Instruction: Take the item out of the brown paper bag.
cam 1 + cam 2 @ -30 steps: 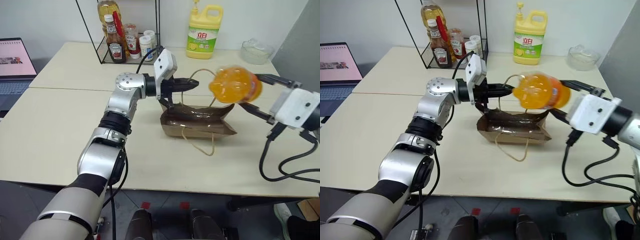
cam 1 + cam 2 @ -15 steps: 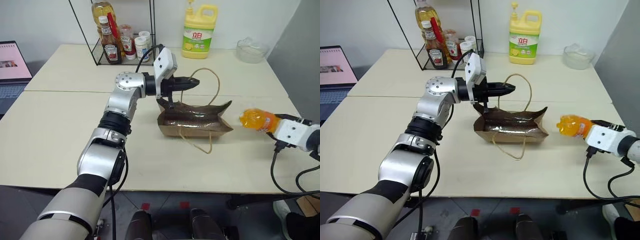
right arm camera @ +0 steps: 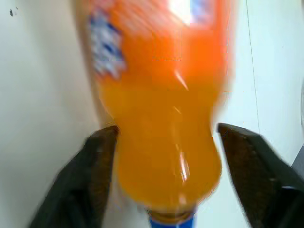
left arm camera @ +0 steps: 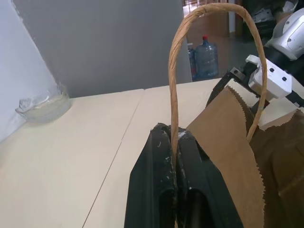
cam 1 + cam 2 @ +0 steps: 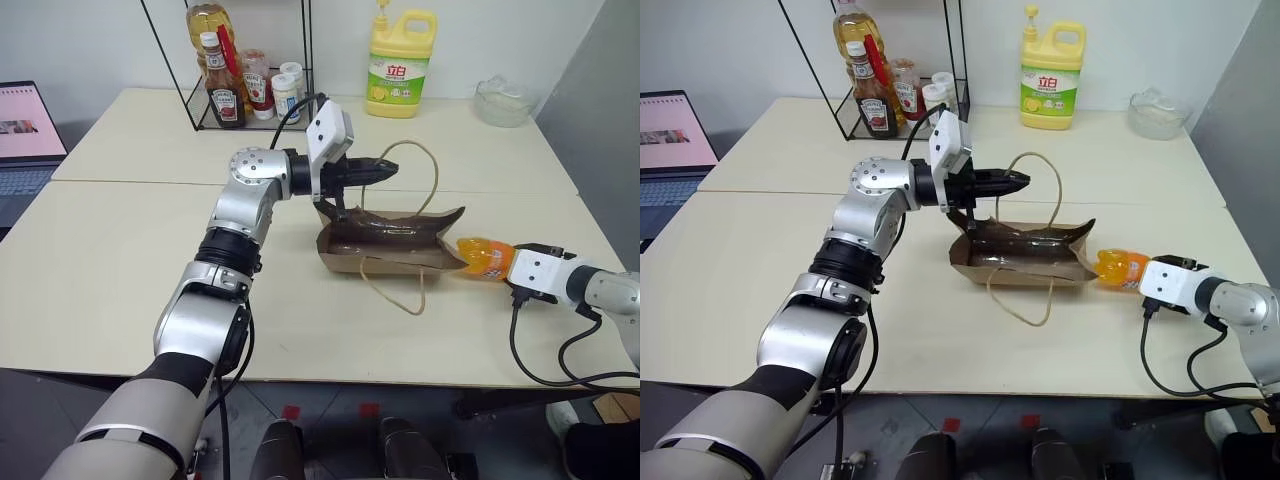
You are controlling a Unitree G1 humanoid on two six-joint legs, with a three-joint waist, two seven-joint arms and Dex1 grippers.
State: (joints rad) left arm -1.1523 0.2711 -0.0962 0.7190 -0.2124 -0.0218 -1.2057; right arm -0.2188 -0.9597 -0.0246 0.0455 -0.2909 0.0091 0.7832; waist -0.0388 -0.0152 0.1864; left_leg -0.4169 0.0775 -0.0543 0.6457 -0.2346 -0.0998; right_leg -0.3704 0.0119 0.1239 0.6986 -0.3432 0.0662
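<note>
The brown paper bag (image 5: 390, 240) lies open; the item (image 5: 484, 258) lies outside between the right gripper's (image 3: 164, 156) spread fingers, while the left gripper (image 4: 173, 142) pinches a handle (image 4: 190, 57).

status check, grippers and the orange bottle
Left gripper shut on bag handle. Right gripper open around orange bottle, lying on table beside brown paper bag. Nothing in the way.

Orange drink bottle (image 3: 164, 123) between the spread jaws, blue cap nearest the wrist.

Evenly bright, diffuse overhead light; soft short shadows on the cream tabletop (image 5: 120, 270); motion-blurred orange drink bottle (image 3: 164, 109) in right wrist view; head views sharp
</note>
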